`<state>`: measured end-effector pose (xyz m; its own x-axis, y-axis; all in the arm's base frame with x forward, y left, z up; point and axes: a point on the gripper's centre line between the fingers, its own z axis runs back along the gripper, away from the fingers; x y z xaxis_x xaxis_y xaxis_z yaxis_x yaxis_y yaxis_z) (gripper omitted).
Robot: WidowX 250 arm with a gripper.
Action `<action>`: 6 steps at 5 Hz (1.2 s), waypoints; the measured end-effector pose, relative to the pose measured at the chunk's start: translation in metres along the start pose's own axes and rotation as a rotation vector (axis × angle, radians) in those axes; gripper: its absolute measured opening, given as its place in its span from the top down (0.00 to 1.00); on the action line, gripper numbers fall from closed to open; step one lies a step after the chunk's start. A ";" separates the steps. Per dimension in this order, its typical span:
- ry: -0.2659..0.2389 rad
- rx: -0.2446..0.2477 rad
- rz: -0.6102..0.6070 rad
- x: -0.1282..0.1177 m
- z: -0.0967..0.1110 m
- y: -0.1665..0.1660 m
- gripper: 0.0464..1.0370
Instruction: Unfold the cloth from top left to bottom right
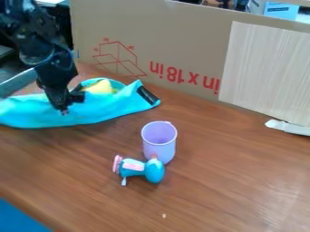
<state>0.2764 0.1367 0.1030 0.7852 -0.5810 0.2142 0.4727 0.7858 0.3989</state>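
The black gripper point(65, 110) hangs down at the left of the camera view, its tip against the front part of the turquoise cloth point(100, 111). Whether it holds the fabric cannot be told. The cloth lies in a long, folded strip across the left of the table, from the view's left edge to a corner with a black patch right of the gripper. Behind the gripper, a yellow object point(102, 87) rests at the cloth's back edge, partly hidden by the fabric.
A purple cup point(160, 140) stands mid-table, with a blue and pink toy point(142, 168) lying just in front of it. A cardboard wall point(181, 50) runs along the back, with a pale wooden panel point(266, 72) on the right. The table's edge crosses the lower left.
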 end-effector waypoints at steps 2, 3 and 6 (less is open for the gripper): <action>0.044 -0.070 -0.013 -0.015 -0.007 -0.038 0.96; 0.100 -0.097 -0.012 -0.016 -0.019 -0.052 0.96; 0.151 -0.296 -0.003 -0.024 -0.012 -0.074 0.96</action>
<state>0.2278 0.0955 0.0574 0.8237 -0.5626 0.0703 0.5531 0.8246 0.1185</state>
